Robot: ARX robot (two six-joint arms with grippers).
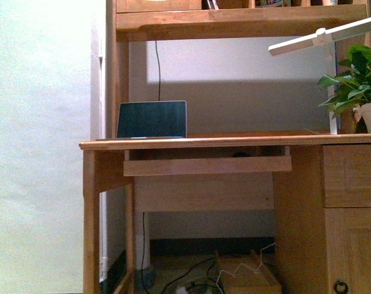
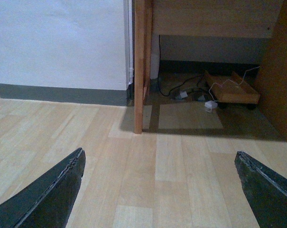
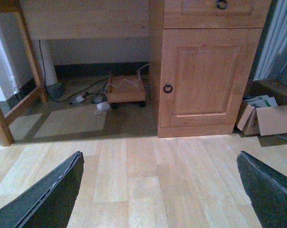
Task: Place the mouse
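The wooden worktop (image 1: 234,141) with its laptop (image 1: 151,119) stands ahead of both arms. Left fingers (image 2: 48,197) and right fingers (image 3: 48,197) spread released, empty, over floor. The mouse (image 1: 240,154), a dark hump on the under-worktop tray, lies well apart from them.

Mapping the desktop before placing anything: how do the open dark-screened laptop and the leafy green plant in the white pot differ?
The open dark-screened laptop stands at the desk's left end; the leafy green plant in the white pot at its right end. The laptop is flat, rectangular and dark; the plant is bushy and bright green. Both rest on the wooden desktop.
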